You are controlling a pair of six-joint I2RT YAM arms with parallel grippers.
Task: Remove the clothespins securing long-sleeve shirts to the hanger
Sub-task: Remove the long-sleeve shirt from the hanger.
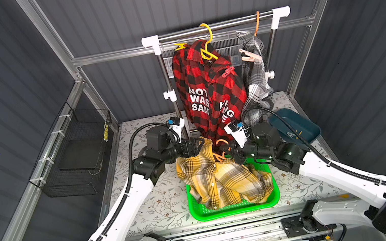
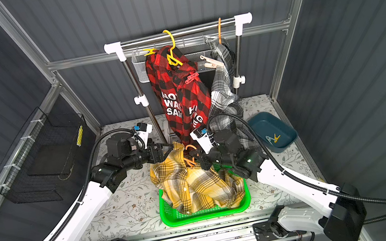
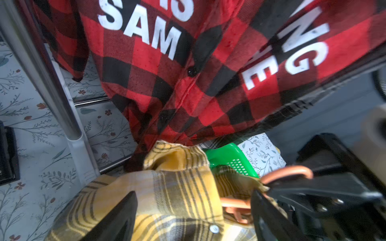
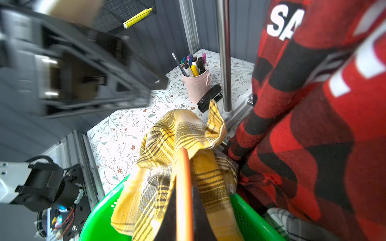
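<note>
We judge the clothespins to be light, stiff little spring clips. Their smooth plastic can slip or twist out of a pinch, and each needs a firm squeeze on its two free tail ends to open its mouth before it comes off the cloth.

In a top view three of them sit high on the hanging garments, near the rail [image 1: 233, 21]. A yellow clothespin [image 1: 180, 46] is at one shoulder of the red-and-black shirt [image 1: 207, 83], and a red clothespin [image 1: 228, 71] is at its other shoulder. A salmon-pink clothespin [image 1: 249, 57] is on the grey plaid shirt [image 1: 257, 83]. Two loose clothespins [image 2: 273, 138] lie in the teal tray [image 2: 265, 124] on the worktop [image 1: 163, 201].

The shirts are soft and hang free, so we expect a tug on a clip to drag the fabric unless something steadies it. The yellow plaid shirt [image 1: 226, 179] lies heaped in the green basket [image 1: 229, 212], and we see no clip on it.

The right end effector [image 4: 184, 194] is clamped shut on the orange hanger [image 4: 184, 164], which rises out of that shirt's collar. The left end effector [image 3: 193, 210] stands wide open and holds nothing. Its fingers [image 3: 117, 219] straddle a fold of the yellow cloth just beside the hanger, and we cannot tell whether they touch it.
</note>
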